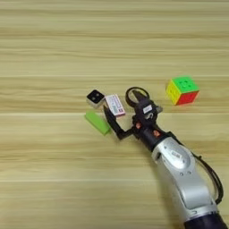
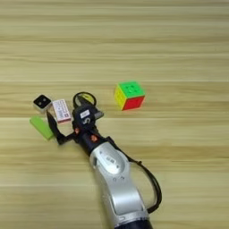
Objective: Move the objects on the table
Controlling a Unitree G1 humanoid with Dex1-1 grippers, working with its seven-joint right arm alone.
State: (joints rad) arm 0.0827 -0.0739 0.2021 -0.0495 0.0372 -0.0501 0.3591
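Red-and-white card (image 1: 115,105) bears print too small to read.

A robot's right gripper (image 2: 67,120) reaches among a green bar (image 2: 41,127), a red-and-white card (image 2: 61,111) and tape (image 2: 84,99); a puzzle cube (image 2: 129,95) sits apart.

Four small things crowd the middle of the table (image 1: 53,40): a tiny white cube (image 1: 95,98), a red-and-white card (image 1: 115,105), a green bar (image 1: 97,122) and a black tape ring (image 1: 136,95), set close together with only narrow gaps. The right gripper (image 1: 123,117) sits among them. The puzzle cube (image 1: 182,90) stands apart at right. Bare wood lies far, left and near.
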